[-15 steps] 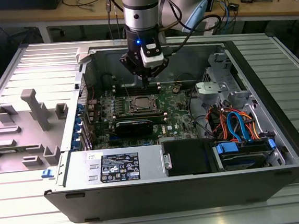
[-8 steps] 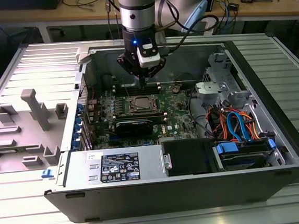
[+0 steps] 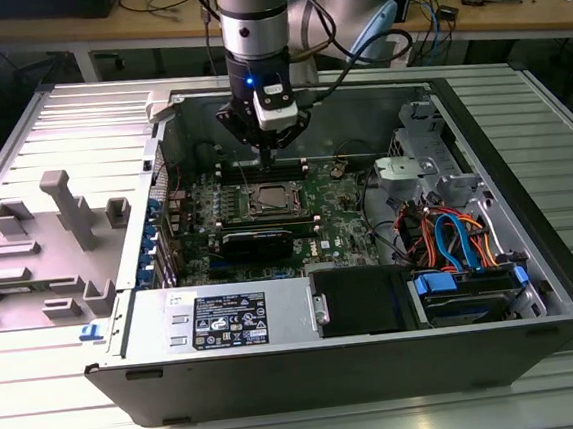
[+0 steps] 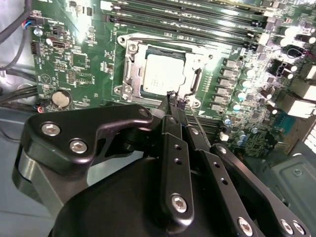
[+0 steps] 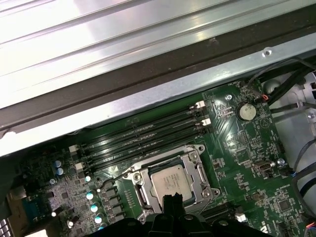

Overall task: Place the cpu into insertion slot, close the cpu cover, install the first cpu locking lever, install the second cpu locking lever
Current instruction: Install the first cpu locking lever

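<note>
Second wrist view showed the gripper (image 4: 176, 98) with its fingers drawn almost together and nothing visibly between them, tips right at the edge of the slot (image 4: 120, 90). The cpu (image 4: 165, 74) lay flat inside the slot. The cover (image 4: 200, 61) looked down over the slot, chip face showing through its cut-out. A thin wire, probably a lever (image 4: 200, 122), ran off from beside the tips, just outside the slot; I could not tell whether it was latched. In the exterior view the arm stood over the slot.

Judged step: seating a lever. To do it well, the narrow tips needed to bear on the wire alone, not on the cover or chip. The push should have gone down, then sideways toward the slot so the wire tucked under its hook. It needed to be slow, since sprung wire can slip off. The memory slots (image 5: 148, 136) beside the slot needed keeping clear of.
</note>
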`<act>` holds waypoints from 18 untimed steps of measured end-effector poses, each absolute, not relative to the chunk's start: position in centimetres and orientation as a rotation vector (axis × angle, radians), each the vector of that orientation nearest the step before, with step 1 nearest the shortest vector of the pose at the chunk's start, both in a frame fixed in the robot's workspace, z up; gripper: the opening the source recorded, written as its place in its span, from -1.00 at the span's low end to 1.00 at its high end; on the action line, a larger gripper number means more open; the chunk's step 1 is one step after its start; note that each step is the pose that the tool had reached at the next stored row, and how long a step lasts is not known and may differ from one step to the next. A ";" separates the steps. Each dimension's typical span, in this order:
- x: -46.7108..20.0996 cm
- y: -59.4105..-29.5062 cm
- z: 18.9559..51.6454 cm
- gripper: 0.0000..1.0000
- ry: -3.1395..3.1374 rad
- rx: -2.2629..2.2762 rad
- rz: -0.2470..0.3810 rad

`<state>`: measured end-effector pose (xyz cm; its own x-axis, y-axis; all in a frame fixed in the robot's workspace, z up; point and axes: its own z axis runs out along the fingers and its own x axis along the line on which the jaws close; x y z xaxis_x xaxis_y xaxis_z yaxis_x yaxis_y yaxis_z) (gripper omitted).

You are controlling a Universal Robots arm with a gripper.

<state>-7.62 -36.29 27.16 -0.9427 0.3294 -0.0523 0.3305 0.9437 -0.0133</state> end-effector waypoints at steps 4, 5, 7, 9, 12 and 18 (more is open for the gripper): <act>-8.2 -36.3 27.2 -0.79 3.048 0.518 -0.034; -8.4 -36.3 27.2 -0.79 3.048 0.518 -0.034; -8.7 -36.3 27.2 -0.79 3.048 0.518 -0.034; -8.9 -36.3 27.2 -0.79 3.048 0.518 -0.034; -9.2 -36.3 27.1 -0.79 3.050 0.509 -0.033; -9.3 -36.3 27.1 -0.79 3.071 0.347 -0.028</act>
